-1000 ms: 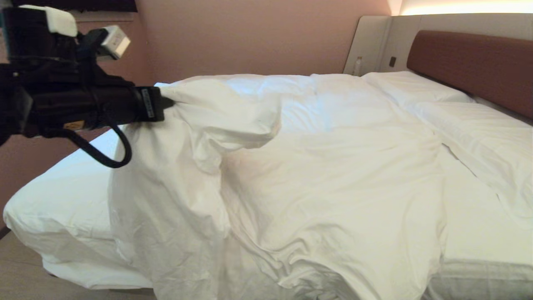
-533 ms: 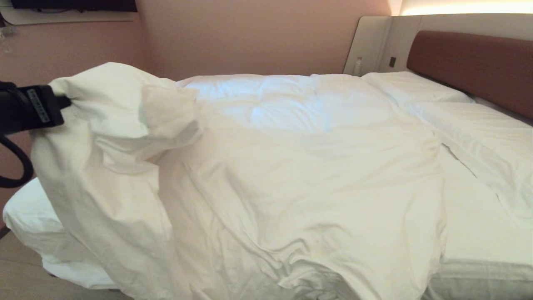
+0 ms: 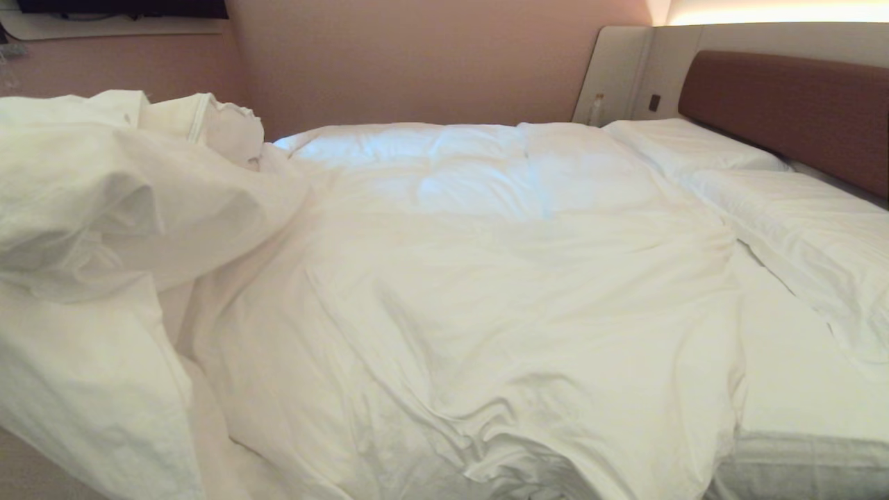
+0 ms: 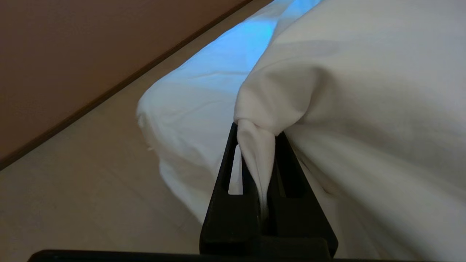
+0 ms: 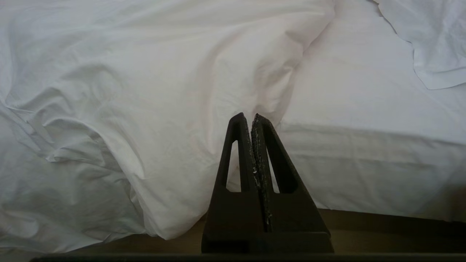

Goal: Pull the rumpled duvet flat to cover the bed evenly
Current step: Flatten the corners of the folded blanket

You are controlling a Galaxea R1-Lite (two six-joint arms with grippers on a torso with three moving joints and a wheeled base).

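The left pincer (image 4: pixel 256 127) is clamped on a bunched fold of the duvet (image 3: pixel 444 292), lifted off the bed's (image 3: pixel 806 410) foot corner; the right pincer (image 5: pixel 251 118) hangs closed, empty, beside the near edge.

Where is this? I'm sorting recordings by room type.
Probably a hotel bedroom: a wide bed with a white duvet, two pillows, and a brown padded headboard set in beige wall panels.
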